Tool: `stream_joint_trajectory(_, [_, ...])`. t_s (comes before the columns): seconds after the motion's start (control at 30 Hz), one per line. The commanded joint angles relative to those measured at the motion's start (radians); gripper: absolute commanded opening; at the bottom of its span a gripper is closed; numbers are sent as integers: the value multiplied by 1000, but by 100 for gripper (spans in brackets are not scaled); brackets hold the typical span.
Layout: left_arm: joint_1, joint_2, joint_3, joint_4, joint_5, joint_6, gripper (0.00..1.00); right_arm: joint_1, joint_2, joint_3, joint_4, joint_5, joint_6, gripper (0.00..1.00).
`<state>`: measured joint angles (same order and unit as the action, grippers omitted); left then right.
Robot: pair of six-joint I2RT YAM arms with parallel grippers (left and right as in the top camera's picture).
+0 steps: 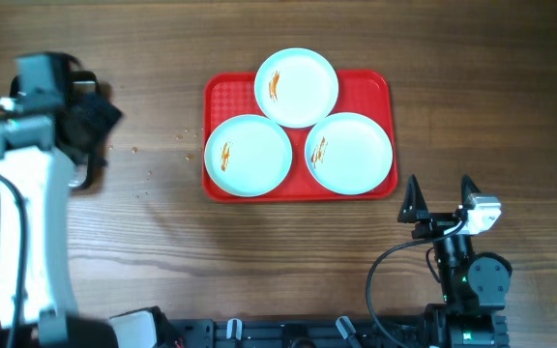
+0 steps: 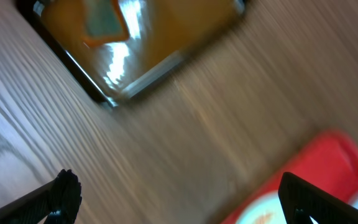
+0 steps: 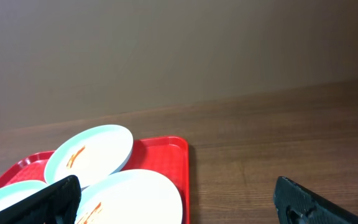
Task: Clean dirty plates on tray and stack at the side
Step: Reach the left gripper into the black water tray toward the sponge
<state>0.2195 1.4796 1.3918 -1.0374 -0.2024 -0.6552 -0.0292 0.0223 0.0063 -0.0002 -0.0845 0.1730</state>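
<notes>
I note left hand (image 2: 185, 202) and right hand (image 1: 440, 198) wide open, empty; three smeared plates (image 1: 296, 87) on tray (image 1: 366, 91), centre-frame.

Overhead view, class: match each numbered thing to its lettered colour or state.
Things:
1. tray
2. plates
3. right gripper
4. table

Descriptions:
a. brown wood grain
b. black fingers, standing open, holding nothing
c. red, with rounded corners
d. pale and round, each with an orange smear

Pairs: 1-c, 2-d, 3-b, 4-a.
</notes>
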Motion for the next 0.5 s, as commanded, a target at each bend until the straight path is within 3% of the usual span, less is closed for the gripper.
stream_joint_trajectory(0.0, [156,122,28,92,85,12,100,-4,-5,-1,3,10,-13,100])
stream_joint_trajectory(0.1, [254,212,28,163,108,12,100,-4,-5,-1,3,10,-13,100])
stream_joint_trajectory(0.33, [345,396,28,298,108,21,99,-4,-5,-1,3,10,-13,100])
stream_joint_trajectory(0.47, [348,480,28,424,108,23,90,-4,-5,-1,3,10,-13,100])
